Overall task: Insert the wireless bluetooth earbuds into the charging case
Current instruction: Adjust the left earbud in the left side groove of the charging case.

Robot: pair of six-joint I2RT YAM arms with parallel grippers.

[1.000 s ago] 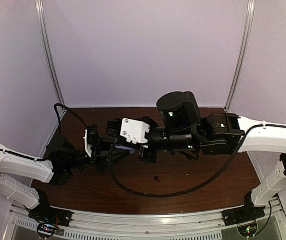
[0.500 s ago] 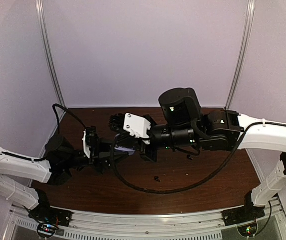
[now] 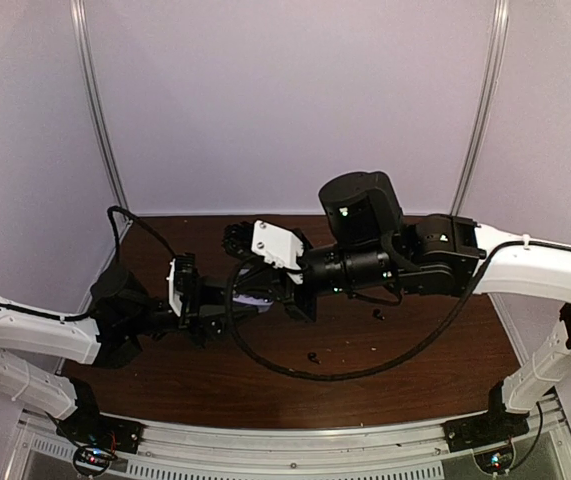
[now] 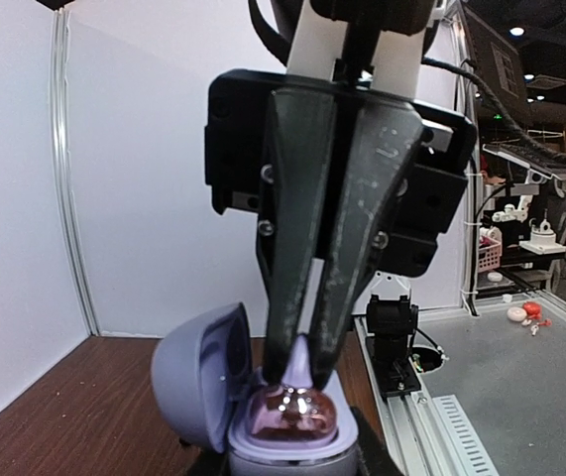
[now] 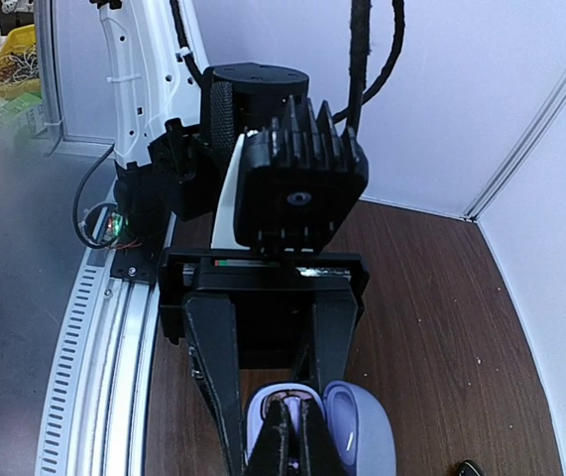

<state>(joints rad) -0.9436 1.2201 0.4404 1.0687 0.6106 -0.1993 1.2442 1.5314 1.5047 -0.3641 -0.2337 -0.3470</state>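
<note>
Over the brown table, the left gripper is closed around the open purple charging case. The case's lid is tipped back. The right gripper is pinched almost shut on a shiny lavender earbud that sits in the case's cup. A black earbud lies on the table, well apart. The buds look light, hard and slippery, so the thin stem seems the best place to pinch.

Earbud sits in case w/in L gripper, R gripper above.
</note>
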